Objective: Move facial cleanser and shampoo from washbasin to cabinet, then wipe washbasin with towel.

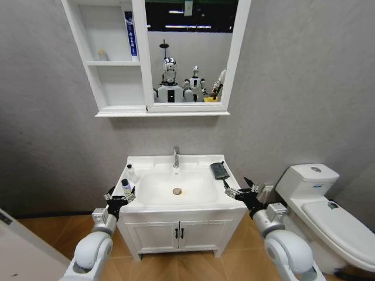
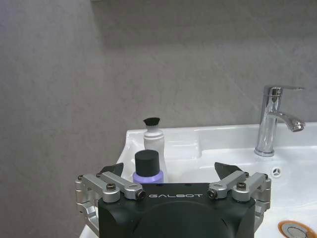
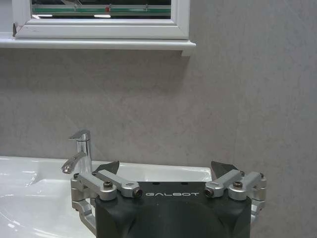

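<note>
Here both tools, left and right, flank the washbasin, spread.

To my right stands a white toilet, lid down. Below the sink I see a white two-door vanity with black handles on a wooden floor; grey wall behind.

Two bottles and dark towel rest on white washbasin.
</note>
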